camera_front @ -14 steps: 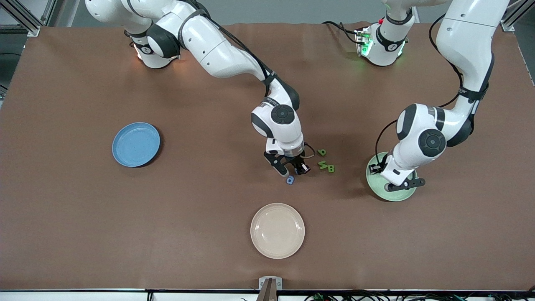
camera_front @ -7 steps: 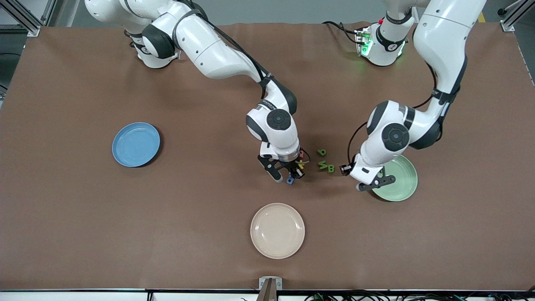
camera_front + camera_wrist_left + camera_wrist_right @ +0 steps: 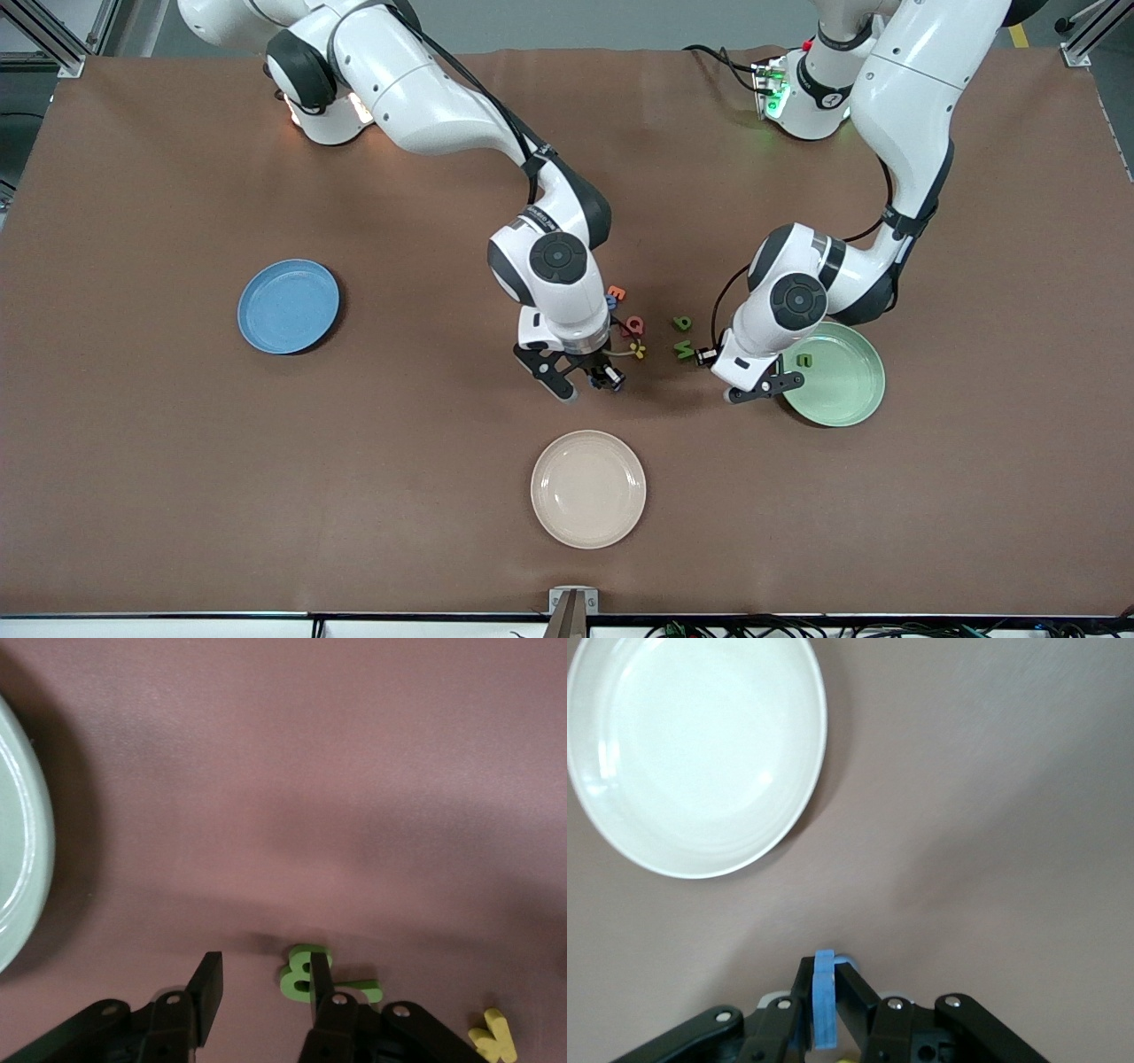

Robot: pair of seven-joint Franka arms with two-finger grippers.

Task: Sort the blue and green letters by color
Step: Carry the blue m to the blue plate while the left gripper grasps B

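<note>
My right gripper (image 3: 588,383) is shut on a blue letter (image 3: 824,1005), held on edge well above the table between the letter pile and the cream plate (image 3: 587,488). My left gripper (image 3: 762,388) is open and empty, low over the table beside the pale green plate (image 3: 846,394). In the left wrist view a green B (image 3: 299,972) lies just past one fingertip (image 3: 320,970), with another green letter (image 3: 365,991) beside it. Green letters P (image 3: 682,322) and V (image 3: 684,349) lie on the table. One green letter (image 3: 804,360) lies in the green plate.
A blue plate (image 3: 288,306) sits toward the right arm's end of the table. An orange letter (image 3: 616,292), a red letter (image 3: 635,325) and a yellow letter (image 3: 636,350) lie by the right gripper. The cream plate (image 3: 691,753) is nearest to the front camera.
My right gripper closed on the blue letter, lifted it and shifted toward the right arm's end. My left gripper moved off the green plate toward the green letters, uncovering a green letter in the plate.
</note>
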